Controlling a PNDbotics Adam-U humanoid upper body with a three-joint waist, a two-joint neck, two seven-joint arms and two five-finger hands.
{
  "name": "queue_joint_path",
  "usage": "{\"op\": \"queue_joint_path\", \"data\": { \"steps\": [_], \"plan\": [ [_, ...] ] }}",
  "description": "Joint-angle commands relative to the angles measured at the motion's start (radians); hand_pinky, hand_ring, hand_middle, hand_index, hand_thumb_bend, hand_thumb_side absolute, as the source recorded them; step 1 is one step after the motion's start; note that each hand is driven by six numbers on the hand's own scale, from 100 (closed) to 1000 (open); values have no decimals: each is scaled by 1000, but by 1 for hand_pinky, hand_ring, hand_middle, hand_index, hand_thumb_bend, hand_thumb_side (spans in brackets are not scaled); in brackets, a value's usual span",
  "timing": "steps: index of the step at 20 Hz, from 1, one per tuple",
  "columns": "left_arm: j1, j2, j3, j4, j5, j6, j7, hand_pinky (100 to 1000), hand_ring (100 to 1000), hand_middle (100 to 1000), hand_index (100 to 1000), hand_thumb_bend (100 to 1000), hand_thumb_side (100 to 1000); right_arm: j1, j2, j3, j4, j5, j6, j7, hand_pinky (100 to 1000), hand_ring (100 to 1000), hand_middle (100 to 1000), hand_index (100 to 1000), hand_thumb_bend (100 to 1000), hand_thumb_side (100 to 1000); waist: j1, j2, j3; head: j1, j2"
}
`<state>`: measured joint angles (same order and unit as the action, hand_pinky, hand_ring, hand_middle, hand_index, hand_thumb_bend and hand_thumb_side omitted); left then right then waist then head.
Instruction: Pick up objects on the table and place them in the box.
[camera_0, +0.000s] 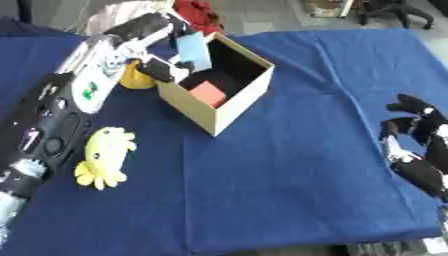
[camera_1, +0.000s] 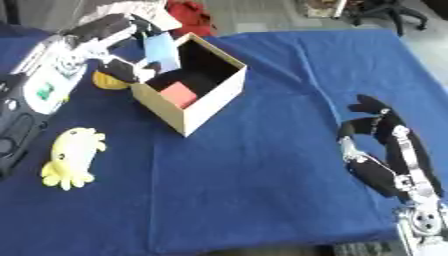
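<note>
One open cardboard box (camera_0: 229, 97) stands toward the far left part of the counter (camera_0: 306, 165), which is draped in blue cloth. Inside it lies one red block (camera_0: 208, 93). The left hand (camera_0: 166, 70) reaches over the box's far-left rim, its fingers curled round one light blue flat object (camera_0: 192, 50) held upright just above the opening. One yellow rounded thing (camera_0: 136, 77) sits just behind the box on its left, partly hidden by the arm. One yellow plush octopus (camera_0: 103, 156) lies near the counter's left edge, well apart from the box. The right hand (camera_1: 381, 150) hovers by the right edge, fingers relaxed and spread upward, holding nothing.
</note>
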<state>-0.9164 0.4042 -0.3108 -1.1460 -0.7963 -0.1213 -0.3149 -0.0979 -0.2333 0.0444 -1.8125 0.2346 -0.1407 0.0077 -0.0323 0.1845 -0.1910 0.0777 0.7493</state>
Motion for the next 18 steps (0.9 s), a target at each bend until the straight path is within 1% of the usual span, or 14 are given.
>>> {"op": "queue_joint_path", "data": {
  "steps": [1, 2, 5, 6, 7, 8, 10, 11, 12, 13, 15, 18],
  "plan": [
    [-23, 0, 3, 5, -32, -10, 34, 816, 676, 717, 894, 269, 452, -12, -18, -2, -9, -10, -2, 3, 696, 669, 753, 889, 100, 309, -8, -19, -2, 2, -13],
    [-22, 1, 3, 4, -36, -11, 42, 817, 677, 718, 894, 270, 458, -12, -18, -2, -9, -11, -2, 2, 696, 669, 753, 889, 100, 309, -7, -19, -2, 1, -13],
    [-15, 8, 7, -5, -25, -8, 54, 825, 687, 748, 912, 295, 568, -12, -18, -4, -10, -10, -1, 1, 696, 669, 753, 889, 100, 309, -5, -17, 3, -3, -16],
    [-14, 11, 7, -10, -19, -7, 52, 826, 689, 752, 915, 303, 585, -12, -18, -5, -10, -10, -1, 1, 696, 669, 753, 889, 100, 309, -4, -16, 4, -4, -17],
    [-13, 14, 6, -17, -13, -8, 48, 828, 693, 763, 922, 317, 626, -13, -18, -4, -10, -10, -1, 1, 696, 669, 753, 889, 100, 310, -4, -16, 6, -4, -18],
    [-11, 18, 6, -27, -5, -9, 44, 827, 691, 761, 920, 315, 626, -13, -17, -4, -11, -9, -1, 2, 696, 669, 753, 889, 100, 310, -3, -15, 7, -4, -19],
    [-4, 35, 6, -64, 18, -11, 39, 824, 673, 727, 890, 281, 564, -14, -16, -6, -12, -8, -2, 1, 696, 669, 753, 889, 100, 310, -2, -14, 11, -10, -22],
    [3, 50, 3, -93, 33, -14, 29, 822, 666, 709, 877, 265, 513, -14, -17, -9, -11, -7, -1, -1, 696, 669, 753, 888, 100, 309, -1, -13, 14, -14, -23],
    [11, 69, 0, -129, 50, -19, 13, 821, 665, 707, 877, 264, 498, -14, -18, -11, -11, -5, 0, -3, 696, 669, 753, 888, 100, 309, 0, -11, 18, -16, -25],
    [20, 92, -4, -169, 68, -25, -10, 818, 666, 702, 874, 255, 441, -14, -19, -14, -11, -4, 1, -6, 696, 669, 753, 888, 100, 310, 2, -9, 23, -21, -26],
    [51, 158, -7, -263, 109, -34, -65, 816, 668, 701, 872, 258, 431, -14, -23, -20, -11, -1, 2, -11, 696, 669, 753, 888, 100, 313, 8, -6, 33, -30, -28],
    [118, 270, -7, -388, 176, -23, -139, 812, 675, 707, 873, 285, 423, -14, -26, -24, -12, 3, 3, -16, 696, 669, 753, 887, 100, 315, 16, -2, 44, -44, -30]
  ]
}}
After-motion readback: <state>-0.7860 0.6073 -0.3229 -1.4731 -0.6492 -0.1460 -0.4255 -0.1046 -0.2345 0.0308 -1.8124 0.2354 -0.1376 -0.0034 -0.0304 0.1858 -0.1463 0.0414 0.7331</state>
